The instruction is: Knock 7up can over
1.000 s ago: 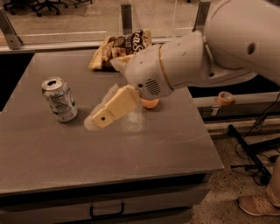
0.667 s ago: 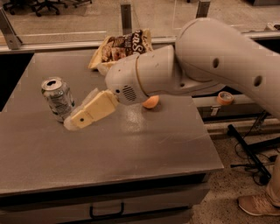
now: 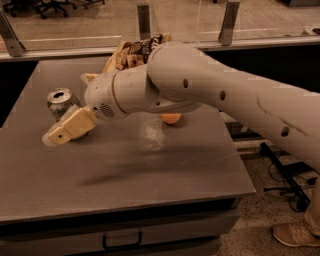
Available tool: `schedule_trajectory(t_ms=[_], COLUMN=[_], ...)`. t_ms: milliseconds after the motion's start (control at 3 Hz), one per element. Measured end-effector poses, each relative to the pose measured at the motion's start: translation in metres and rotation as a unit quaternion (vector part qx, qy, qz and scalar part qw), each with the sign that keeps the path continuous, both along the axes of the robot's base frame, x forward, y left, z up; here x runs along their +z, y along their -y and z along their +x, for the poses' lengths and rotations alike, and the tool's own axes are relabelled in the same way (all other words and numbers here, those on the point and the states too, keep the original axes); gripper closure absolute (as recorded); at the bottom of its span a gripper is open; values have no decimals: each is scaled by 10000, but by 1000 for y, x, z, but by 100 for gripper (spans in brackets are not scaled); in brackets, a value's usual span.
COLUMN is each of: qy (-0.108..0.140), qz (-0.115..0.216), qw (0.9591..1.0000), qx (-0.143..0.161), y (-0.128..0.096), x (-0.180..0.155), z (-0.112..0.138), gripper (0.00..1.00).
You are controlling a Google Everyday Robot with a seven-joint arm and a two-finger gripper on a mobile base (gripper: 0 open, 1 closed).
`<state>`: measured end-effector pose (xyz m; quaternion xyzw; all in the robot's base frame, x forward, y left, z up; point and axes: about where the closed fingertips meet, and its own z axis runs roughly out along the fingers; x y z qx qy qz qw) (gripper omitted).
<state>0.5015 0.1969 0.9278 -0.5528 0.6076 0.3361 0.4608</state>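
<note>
Camera view: claw (image 3: pixel 56 135) beside 7up can (image 3: pixel 59 100)

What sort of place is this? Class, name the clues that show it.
Probably an office or lab: a glass partition behind the grey table, wheeled office chairs beyond it, cables on the floor. The gripper is low over the table, beside the 7up can.

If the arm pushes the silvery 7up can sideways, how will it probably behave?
The small silvery aluminium 7up can stands upright and narrow, so it probably tips easily. Round-sided, it may then roll. The cream end effector sits right beside it.
</note>
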Motion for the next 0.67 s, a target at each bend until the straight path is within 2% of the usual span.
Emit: schedule_trajectory(t_ms=[333, 667], qy=[92, -20], qz=[43, 40], qw=[9999, 10000], qx=[53, 68], y=[-21, -30], x=[-16, -40], z=[16, 25], gripper=[0, 0])
